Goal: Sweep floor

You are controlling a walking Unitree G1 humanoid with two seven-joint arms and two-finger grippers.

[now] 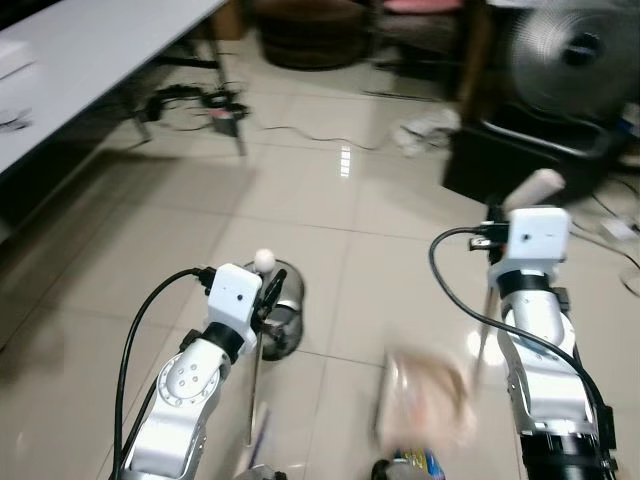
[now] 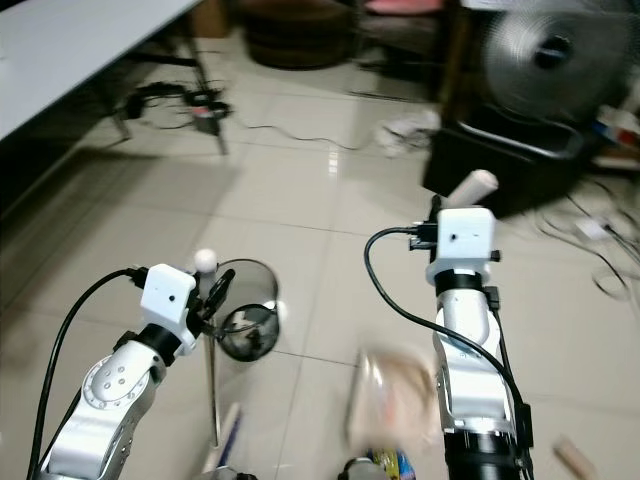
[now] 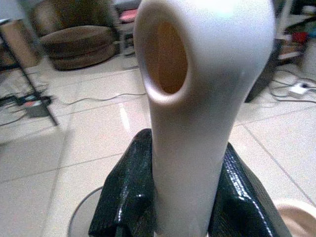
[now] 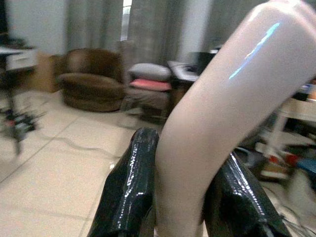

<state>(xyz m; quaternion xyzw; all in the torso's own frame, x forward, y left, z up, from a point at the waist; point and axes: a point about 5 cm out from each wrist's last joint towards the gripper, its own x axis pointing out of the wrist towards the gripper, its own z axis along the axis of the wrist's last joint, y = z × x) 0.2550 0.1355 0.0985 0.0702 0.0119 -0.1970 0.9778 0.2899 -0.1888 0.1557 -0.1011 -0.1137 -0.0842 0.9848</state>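
Note:
My left gripper is shut on a white hollow-topped handle, its black fingers pressed to both sides. From that handle a thin metal pole runs down toward the floor; its lower end is cut off and blurred. My right gripper is shut on a pale beige dustpan handle, whose rounded top sticks up past the wrist. Fingers flank that handle. The blurred beige dustpan is low between the arms, over the tiled floor.
A black mesh wastebasket stands just beyond the left gripper. Ahead on the right are a black box and a standing fan. A white table lines the left. Cables and a crumpled white scrap lie on the floor.

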